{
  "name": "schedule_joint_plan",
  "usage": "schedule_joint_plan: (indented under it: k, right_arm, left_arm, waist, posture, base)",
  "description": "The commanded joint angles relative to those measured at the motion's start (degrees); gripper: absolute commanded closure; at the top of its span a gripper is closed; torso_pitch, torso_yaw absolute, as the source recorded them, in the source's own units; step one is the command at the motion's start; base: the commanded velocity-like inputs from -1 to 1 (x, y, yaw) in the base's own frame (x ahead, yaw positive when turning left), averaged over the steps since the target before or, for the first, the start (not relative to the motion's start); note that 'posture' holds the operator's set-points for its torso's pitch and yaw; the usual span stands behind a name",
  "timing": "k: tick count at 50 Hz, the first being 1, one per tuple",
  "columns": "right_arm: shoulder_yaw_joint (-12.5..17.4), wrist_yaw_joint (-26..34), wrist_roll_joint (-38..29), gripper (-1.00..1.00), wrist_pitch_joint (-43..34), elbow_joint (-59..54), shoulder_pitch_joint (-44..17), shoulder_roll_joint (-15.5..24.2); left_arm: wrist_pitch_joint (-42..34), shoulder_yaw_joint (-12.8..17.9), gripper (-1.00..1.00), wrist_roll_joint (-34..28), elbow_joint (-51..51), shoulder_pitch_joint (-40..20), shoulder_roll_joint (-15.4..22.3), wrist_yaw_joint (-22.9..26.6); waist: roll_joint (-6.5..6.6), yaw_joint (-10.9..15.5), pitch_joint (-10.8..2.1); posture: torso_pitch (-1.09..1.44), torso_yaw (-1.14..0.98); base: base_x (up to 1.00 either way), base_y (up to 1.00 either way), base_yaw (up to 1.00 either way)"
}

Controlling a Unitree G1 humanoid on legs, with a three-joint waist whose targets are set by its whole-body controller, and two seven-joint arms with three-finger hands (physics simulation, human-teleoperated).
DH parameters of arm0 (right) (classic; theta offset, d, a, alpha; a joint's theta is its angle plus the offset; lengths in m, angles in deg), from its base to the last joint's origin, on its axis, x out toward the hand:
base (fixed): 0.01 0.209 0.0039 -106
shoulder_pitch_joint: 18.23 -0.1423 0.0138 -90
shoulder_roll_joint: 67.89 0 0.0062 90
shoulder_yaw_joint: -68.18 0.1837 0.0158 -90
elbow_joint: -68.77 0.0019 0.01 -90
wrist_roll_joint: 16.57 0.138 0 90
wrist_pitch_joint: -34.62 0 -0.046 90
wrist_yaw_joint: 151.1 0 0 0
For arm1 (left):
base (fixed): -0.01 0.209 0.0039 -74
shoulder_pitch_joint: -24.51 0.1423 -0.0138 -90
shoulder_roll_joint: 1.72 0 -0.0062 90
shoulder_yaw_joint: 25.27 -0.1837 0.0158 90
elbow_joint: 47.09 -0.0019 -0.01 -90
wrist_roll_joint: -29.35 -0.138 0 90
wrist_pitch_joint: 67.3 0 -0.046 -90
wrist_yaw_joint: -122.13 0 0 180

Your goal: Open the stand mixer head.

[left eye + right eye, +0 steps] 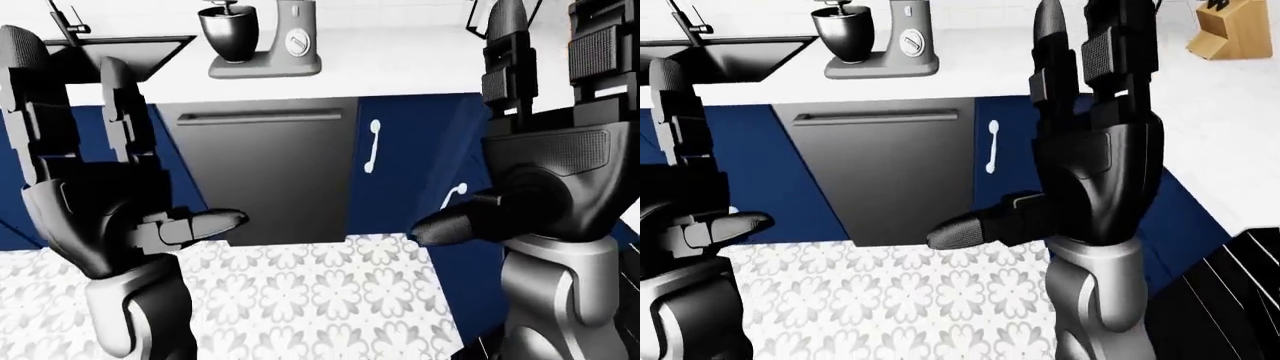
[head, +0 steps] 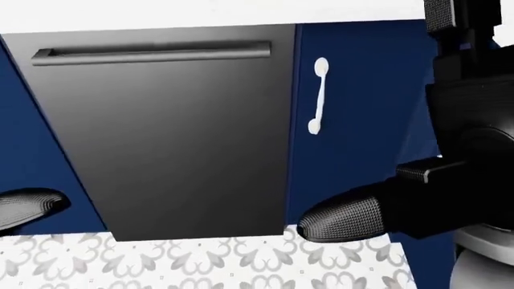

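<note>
Raising both hands empty with fingers spread, our left hand and right hand touch nothing. We read no writing on the grey stand mixer; its head sits down over a dark bowl on the white counter.

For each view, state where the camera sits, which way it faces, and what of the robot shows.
Left-eye view: on the head, facing the counter with the stand mixer and sink; both raised hands, left hand and right hand, show open.
Head view: angled lower, at the dishwasher; both thumbs and much of the right hand show.
Right-eye view: like the left-eye, adding a knife block.
Both eye views share mixer, sink, dishwasher, hands.
</note>
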Motion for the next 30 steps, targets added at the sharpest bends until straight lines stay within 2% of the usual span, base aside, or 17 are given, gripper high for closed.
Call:
schedule_joint_plan:
  k: [1, 3, 4, 7, 8, 9, 11, 12, 14, 15, 17, 19, 22, 24, 25, 28, 30]
  right_arm:
    - [0.0, 0.4, -0.5, -1.00, 0.7, 0.7, -0.9, 0.4]
    - [0.0, 0.6, -0.3, -1.00, 1.0, 0.9, -0.6, 0.0]
    - [0.0, 0.6, -0.4, -1.00, 1.0, 1.0, -0.6, 0.0]
    - [0.2, 0.6, -0.4, -1.00, 0.9, 1.2, -0.6, 0.0]
    - [0.2, 0.6, -0.3, -1.00, 0.5, 1.3, -0.6, 0.2]
    - [0.1, 0.7, -0.3, -1.00, 0.5, 1.3, -0.7, 0.2]
    - [-0.2, 1.3, -0.7, -1.00, 0.9, 1.4, -0.5, 0.2]
    - [0.0, 1.0, -0.3, -1.00, 0.7, 1.4, -0.6, -0.1]
    - [0.0, 1.1, -0.4, -1.00, 0.7, 1.4, -0.7, 0.0]
    - [0.2, 0.7, 0.0, -1.00, 0.3, 1.5, -1.0, 0.0]
    - [0.0, 0.9, -0.3, -1.00, 0.4, 1.2, -1.0, 0.2]
    - [-0.1, 0.9, -0.2, -1.00, 0.5, 1.4, -1.0, 0.0]
    - [-0.1, 0.8, -0.3, -1.00, 0.1, 1.5, -1.2, 0.0]
    - [-0.2, 0.9, -0.5, -1.00, 0.4, 1.4, -1.1, -0.1]
    - [-0.4, 1.1, -0.8, -1.00, 0.5, 1.5, -1.0, 0.0]
    - [-0.2, 1.0, -0.4, -1.00, 0.1, 1.8, -1.1, -0.1]
    - [-0.4, 1.2, -0.8, -1.00, 0.2, 1.8, -0.9, 0.0]
  left_arm:
    - [0.4, 0.2, -0.98, 0.0, 1.7, -1.1, 0.4, 0.0]
    - [0.5, 0.0, -0.98, -0.2, 1.9, -0.9, 0.3, 0.1]
    - [0.6, -0.1, -0.98, -0.4, 1.9, -0.7, 0.3, 0.2]
    - [0.3, 0.0, -0.98, -0.2, 2.2, -0.9, 0.3, 0.1]
    - [0.2, 0.0, -0.98, -0.2, 2.3, -1.0, 0.3, 0.0]
    - [0.4, 0.0, -0.98, -0.3, 2.2, -0.9, 0.3, 0.1]
    - [0.4, 0.1, -0.97, -0.3, 2.2, -0.8, 0.3, 0.2]
    - [0.4, 0.1, -0.98, -0.2, 2.1, -0.9, 0.3, 0.1]
    - [0.5, 0.3, -0.97, -0.1, 2.0, -1.0, 0.4, 0.1]
    - [0.6, 0.4, -0.98, -0.1, 1.9, -1.0, 0.4, 0.1]
    - [0.7, 0.4, -0.98, 0.0, 1.8, -1.0, 0.5, 0.2]
    - [0.9, 0.3, -0.97, -0.1, 1.8, -0.8, 0.4, 0.3]
    - [0.9, 0.4, -0.98, 0.0, 1.7, -0.8, 0.4, 0.3]
    - [1.0, 0.4, -0.98, 0.0, 1.7, -0.7, 0.4, 0.4]
    - [1.1, 0.4, -0.98, 0.0, 1.7, -0.5, 0.4, 0.4]
    - [1.0, 0.4, -0.98, 0.1, 1.9, -0.5, 0.4, 0.4]
    - [1.0, 0.5, -0.98, 0.1, 1.8, -0.5, 0.4, 0.4]
  waist:
    - [-2.37, 0.4, -0.32]
    - [-2.46, 0.5, 0.66]
    - [2.10, -0.2, -0.66]
    - [2.00, 0.4, -2.71]
    - [2.78, 0.4, -1.63]
    - [-0.30, 0.5, -0.42]
    - [-3.81, 1.0, 0.71]
    - [-2.49, 1.2, -0.18]
    - [-2.12, 1.3, -1.36]
    - [-0.54, 1.0, -2.12]
    - [-2.93, 1.3, -0.24]
    - [-6.38, 1.2, 0.05]
    - [-1.82, 1.2, -0.01]
    - [-4.79, 0.6, -0.93]
    - [-5.07, 0.4, -0.83]
    - [-0.72, 0.2, -1.86]
    - [-4.48, 0.7, -2.00]
  posture:
    - [0.00, 0.00]
    - [0.00, 0.00]
    - [0.00, 0.00]
    - [0.00, 0.00]
    - [0.00, 0.00]
    - [0.00, 0.00]
    - [0.00, 0.00]
    - [0.00, 0.00]
    - [0.00, 0.00]
    - [0.00, 0.00]
    - [0.00, 0.00]
    - [0.00, 0.00]
    - [0.00, 0.00]
    - [0.00, 0.00]
    - [0.00, 0.00]
    - [0.00, 0.00]
    - [0.00, 0.00]
  base:
    - [-0.04, 1.00, 0.00]
    - [-0.02, 0.50, 0.00]
    - [0.00, 0.00, 0.00]
    - [0.00, 0.03, 0.00]
    - [0.00, 1.00, 0.00]
    - [0.00, 1.00, 0.00]
    - [0.00, 0.41, 0.00]
    - [0.00, 0.00, 0.00]
    - [0.00, 0.00, 0.00]
    - [0.00, 0.52, 0.00]
    - [-0.11, 1.00, 0.00]
    - [-0.02, 0.62, 0.00]
    - [-0.03, 0.36, 0.00]
    - [-0.13, 1.00, 0.00]
    - [0.00, 0.30, 0.00]
    - [-0.03, 0.45, 0.00]
    - [-0.12, 1.00, 0.00]
